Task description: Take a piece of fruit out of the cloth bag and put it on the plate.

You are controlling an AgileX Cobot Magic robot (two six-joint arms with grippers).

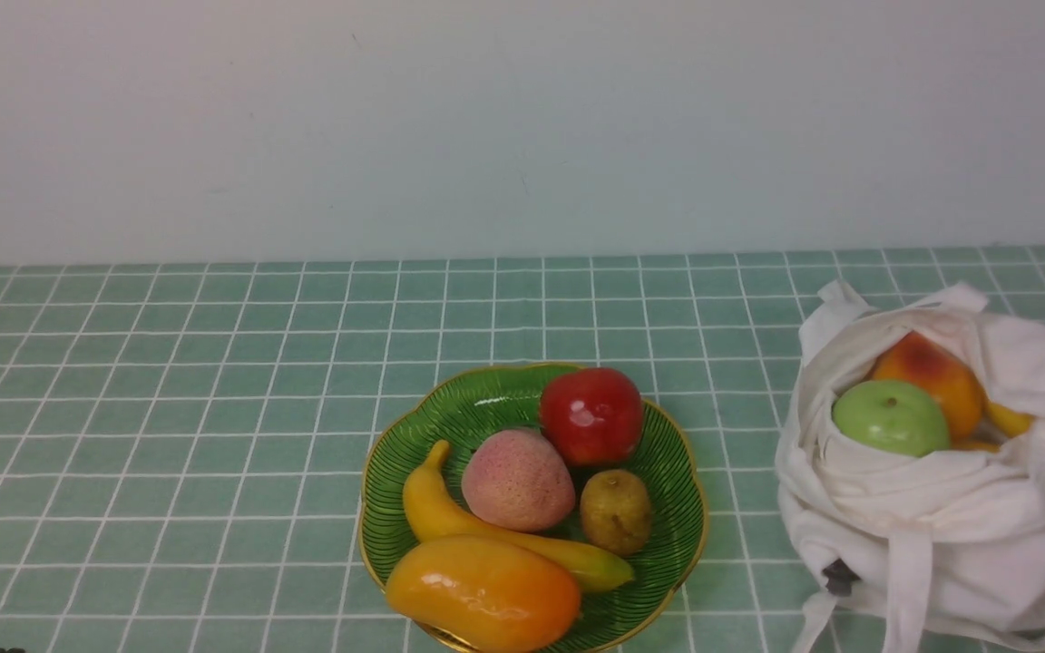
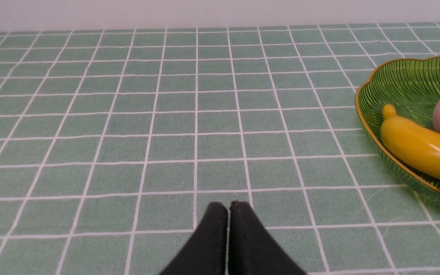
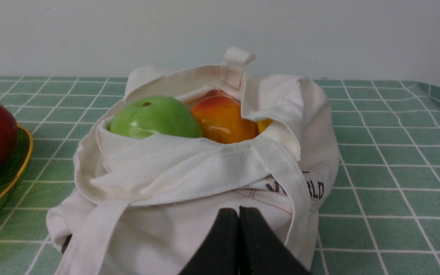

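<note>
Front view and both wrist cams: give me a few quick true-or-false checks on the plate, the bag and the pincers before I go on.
1. The mango lies on the green plate. True.
2. The cloth bag is empty. False: a green apple and an orange-red fruit show inside.
3. The right pincer holds the apple. False: it is shut, empty, facing the bag.
4. The left pincer is shut. True.
5. A banana lies on the plate. True.
</note>
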